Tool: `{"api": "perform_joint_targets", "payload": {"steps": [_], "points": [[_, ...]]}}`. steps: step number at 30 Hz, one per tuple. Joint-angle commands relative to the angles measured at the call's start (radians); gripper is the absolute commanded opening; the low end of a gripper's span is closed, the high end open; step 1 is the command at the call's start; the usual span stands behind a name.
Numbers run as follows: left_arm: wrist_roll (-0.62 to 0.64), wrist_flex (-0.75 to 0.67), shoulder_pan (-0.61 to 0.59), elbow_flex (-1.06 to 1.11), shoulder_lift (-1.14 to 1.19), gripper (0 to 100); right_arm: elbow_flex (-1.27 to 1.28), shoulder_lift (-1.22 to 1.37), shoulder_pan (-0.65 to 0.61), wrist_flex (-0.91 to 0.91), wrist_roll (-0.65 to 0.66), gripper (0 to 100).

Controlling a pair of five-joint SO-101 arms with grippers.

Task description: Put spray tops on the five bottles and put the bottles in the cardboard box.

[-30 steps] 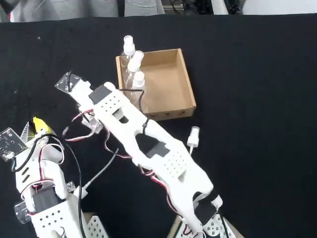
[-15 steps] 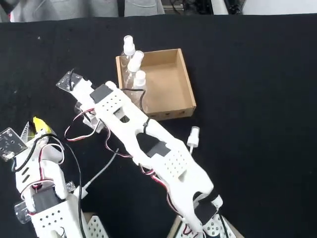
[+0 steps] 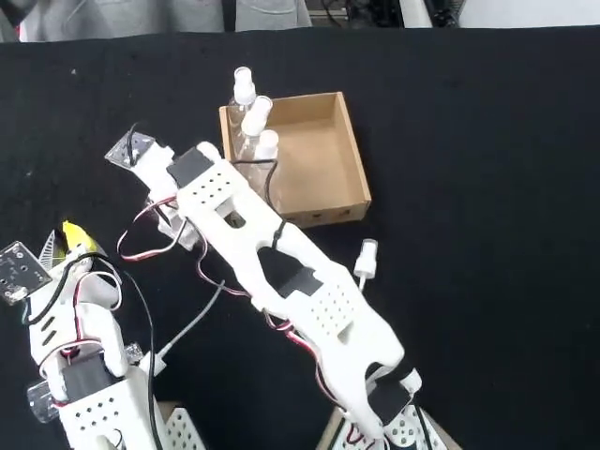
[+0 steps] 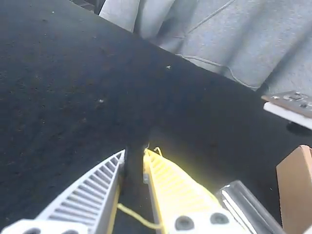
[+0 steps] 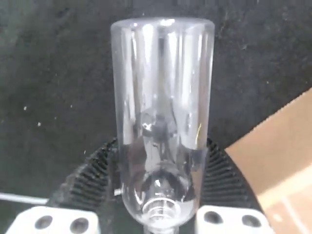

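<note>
My right gripper [image 5: 158, 163] is shut on a clear bottle [image 5: 161, 117] with no spray top, its black fingers [image 5: 87, 170] at both sides near the neck. The cardboard box [image 5: 280, 161] lies close beside it. In the high view the right arm [image 3: 234, 211] stretches across to the left of the box [image 3: 358, 164]. Three bottles with white spray tops [image 3: 255, 114] stand along the box's left wall. A loose spray top [image 3: 366, 258] lies on the cloth beside the arm. My left gripper [image 4: 134, 155] is shut, low over the black cloth at the near left [image 3: 61, 242].
Another clear bottle [image 3: 42, 398] lies by the left arm's base. A clear cylinder [image 4: 241, 202] shows beside the yellow finger, with the box's edge [image 4: 296, 190] behind it. Black cloth [image 3: 487, 141] covers the table; red and black wires hang under the right arm.
The right arm's wrist has shifted slightly, and its gripper has closed on the bottle. The left arm has not moved.
</note>
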Motion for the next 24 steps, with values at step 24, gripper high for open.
{"api": "perform_joint_targets", "payload": {"steps": [24], "points": [[-0.009,-0.026,-0.007,0.022,-0.012,5,-0.255,-0.081,0.028,0.229,0.006,1.8]]}}
